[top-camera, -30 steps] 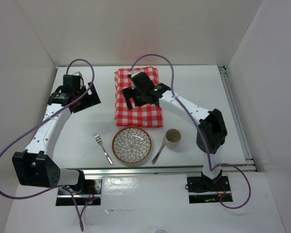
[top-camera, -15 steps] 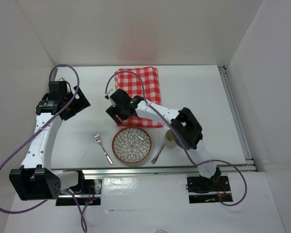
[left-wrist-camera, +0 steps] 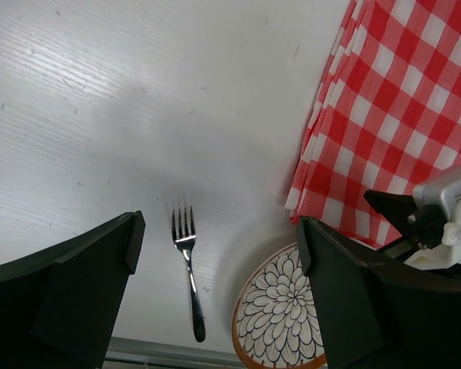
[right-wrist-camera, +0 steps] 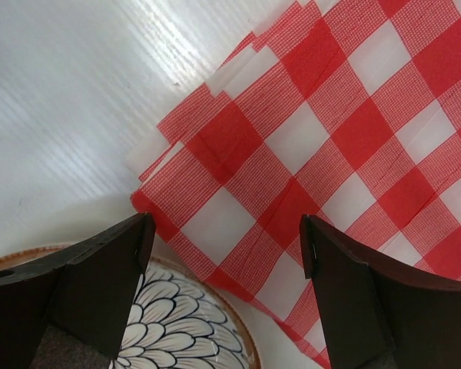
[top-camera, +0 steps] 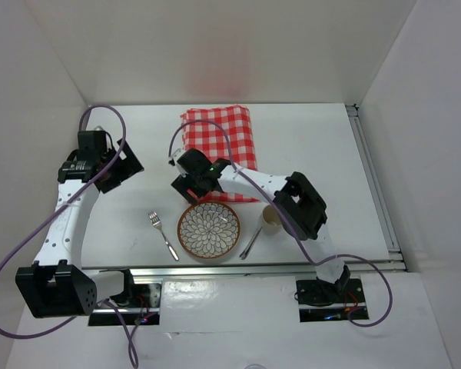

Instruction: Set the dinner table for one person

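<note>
The white dinner table [top-camera: 315, 146] holds a folded red-and-white checked cloth [top-camera: 223, 138], a flower-patterned plate [top-camera: 208, 229], a fork [top-camera: 162, 234] left of the plate, a spoon [top-camera: 251, 242] right of it and a tan cup [top-camera: 272, 219]. My right gripper [top-camera: 186, 183] is open and empty over the cloth's near-left corner [right-wrist-camera: 315, 146], just above the plate's rim [right-wrist-camera: 169, 330]. My left gripper [top-camera: 123, 165] is open and empty, high over bare table at the left. In the left wrist view the fork [left-wrist-camera: 186, 269], plate [left-wrist-camera: 280, 319] and cloth [left-wrist-camera: 392, 115] lie below it.
A silver rail [top-camera: 261, 267] runs along the table's near edge and another [top-camera: 373, 184] along its right side. White walls enclose the table on three sides. The right arm's elbow [top-camera: 300, 204] hangs over the cup. Purple cables loop off both arms.
My right gripper moved from above the cloth's middle towards me and left, to the cloth's near-left corner. My left gripper swung left. Both stayed open; the tableware did not move.
</note>
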`<act>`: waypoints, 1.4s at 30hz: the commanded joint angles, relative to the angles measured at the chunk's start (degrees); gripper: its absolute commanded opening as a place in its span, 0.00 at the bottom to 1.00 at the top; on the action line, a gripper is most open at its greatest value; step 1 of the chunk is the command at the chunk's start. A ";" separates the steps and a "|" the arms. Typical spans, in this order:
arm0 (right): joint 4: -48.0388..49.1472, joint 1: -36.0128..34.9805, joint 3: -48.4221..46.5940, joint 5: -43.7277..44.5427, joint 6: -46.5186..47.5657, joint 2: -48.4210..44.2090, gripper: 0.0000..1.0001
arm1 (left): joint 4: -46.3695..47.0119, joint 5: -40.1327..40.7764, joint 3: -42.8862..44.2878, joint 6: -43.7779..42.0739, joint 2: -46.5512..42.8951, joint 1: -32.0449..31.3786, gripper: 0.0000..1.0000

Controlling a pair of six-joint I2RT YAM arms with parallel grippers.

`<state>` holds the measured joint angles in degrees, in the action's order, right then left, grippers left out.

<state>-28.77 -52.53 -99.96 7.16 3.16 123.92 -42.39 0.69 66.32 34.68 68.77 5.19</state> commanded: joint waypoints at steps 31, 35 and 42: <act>3.20 -2.93 -3.31 0.93 3.79 2.03 0.90 | 1.17 -3.06 -1.46 -0.66 -0.83 0.35 1.00; 3.20 -2.93 -4.54 3.29 3.79 3.35 0.90 | 1.17 -3.06 -1.99 -0.66 -0.83 0.35 1.00; 4.25 -3.45 -5.07 6.64 3.26 4.49 0.78 | 1.17 -3.06 -1.99 -1.19 -0.83 0.35 1.00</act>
<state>-26.59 -55.29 -102.43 11.38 6.55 128.09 -42.04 -1.83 64.47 34.50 68.75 5.19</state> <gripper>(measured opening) 0.804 1.000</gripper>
